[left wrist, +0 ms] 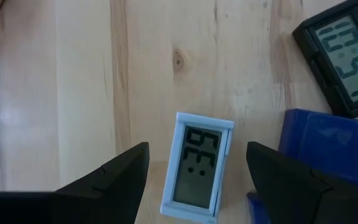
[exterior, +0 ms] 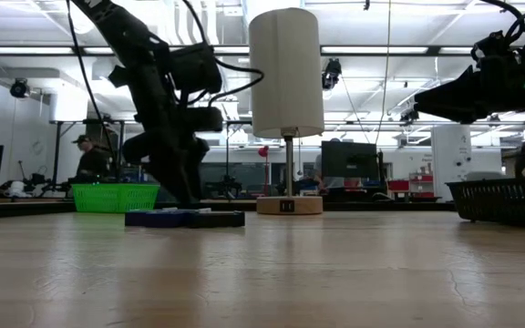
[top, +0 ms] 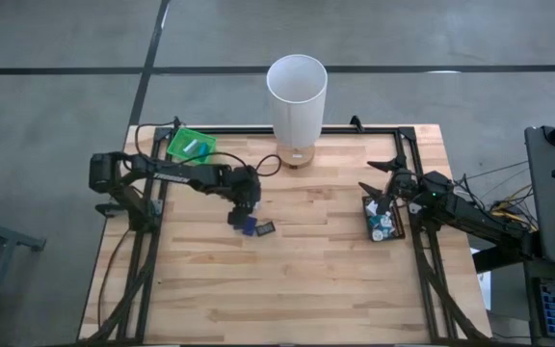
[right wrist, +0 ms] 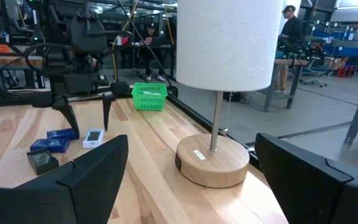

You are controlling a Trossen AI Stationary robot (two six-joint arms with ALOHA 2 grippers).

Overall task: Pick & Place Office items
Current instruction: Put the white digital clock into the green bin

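A small white digital display [left wrist: 197, 168] lies flat on the wooden table, screen up. My left gripper [left wrist: 197, 146] hangs open just above it, pointing steeply down, one finger on either side and neither touching it. In the right wrist view the same display [right wrist: 94, 137] sits under those fingers. Beside it lie a dark blue rectangle [left wrist: 328, 146] and a black display [left wrist: 344, 56]. From overhead, these items [top: 256, 228] are grouped left of the table's middle. My right gripper [right wrist: 191, 140] waits open and level at the right, by the black tray [top: 365, 224].
A tall white lamp [top: 297, 96] on a round wooden base [right wrist: 213, 162] stands at the far middle. A green basket [top: 191, 145] sits at the far left. The black tray holds several small pieces [top: 383, 224]. People stand in the room beyond the table.
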